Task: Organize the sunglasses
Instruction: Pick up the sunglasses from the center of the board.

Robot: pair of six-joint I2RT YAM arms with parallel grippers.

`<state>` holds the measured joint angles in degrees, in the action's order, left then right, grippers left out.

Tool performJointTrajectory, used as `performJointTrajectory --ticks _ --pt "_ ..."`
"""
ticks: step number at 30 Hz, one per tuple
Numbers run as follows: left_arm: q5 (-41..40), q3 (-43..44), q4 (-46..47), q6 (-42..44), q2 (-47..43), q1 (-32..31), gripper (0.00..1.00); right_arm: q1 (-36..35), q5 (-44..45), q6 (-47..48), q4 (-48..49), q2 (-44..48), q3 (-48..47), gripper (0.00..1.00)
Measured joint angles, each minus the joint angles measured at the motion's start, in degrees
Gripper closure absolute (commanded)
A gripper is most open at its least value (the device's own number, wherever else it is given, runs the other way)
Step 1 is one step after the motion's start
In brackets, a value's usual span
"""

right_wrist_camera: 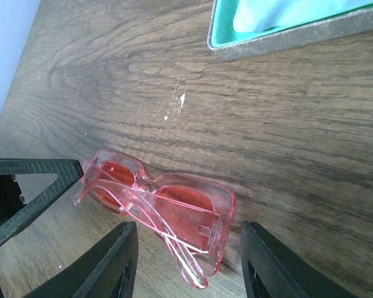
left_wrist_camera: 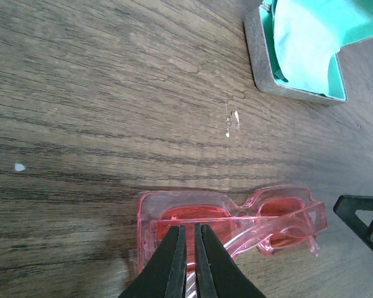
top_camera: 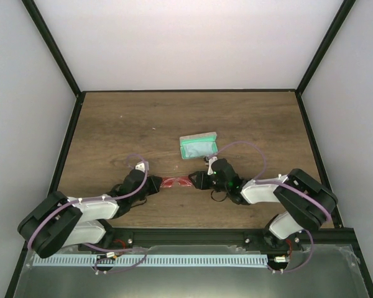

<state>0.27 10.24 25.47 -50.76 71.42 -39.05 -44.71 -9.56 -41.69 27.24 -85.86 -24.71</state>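
Position of sunglasses (top_camera: 177, 182) between two grippers

At 9 o'clock of the sunglasses, the left gripper (left_wrist_camera: 189, 228) has its jaws at a narrow slit. Its fingertips sit on the frame's end and appear to pinch it. The sunglasses are translucent pink-red with rectangular lenses. They rest on the wooden table (top_camera: 112, 124), toward 6 o'clock of its centre, lying lengthwise from 9 to 3 o'clock. At their 3 o'clock end, the right gripper (right_wrist_camera: 188, 228) has its jaws wide, one finger on each side of the frame. Contact there cannot be told. The grey case (top_camera: 198, 146) lies open at 1 o'clock of the sunglasses, apart from them. It is green-lined, with a pale cloth (right_wrist_camera: 280, 15) inside.
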Motion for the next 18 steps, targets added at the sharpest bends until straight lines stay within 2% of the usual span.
performJointTrajectory --ticks 18 --pt "-0.2 0.0 1.6 -0.2 1.6 0.0 0.92 0.0 -3.5 -1.5 3.7 -5.0 0.2 0.52"
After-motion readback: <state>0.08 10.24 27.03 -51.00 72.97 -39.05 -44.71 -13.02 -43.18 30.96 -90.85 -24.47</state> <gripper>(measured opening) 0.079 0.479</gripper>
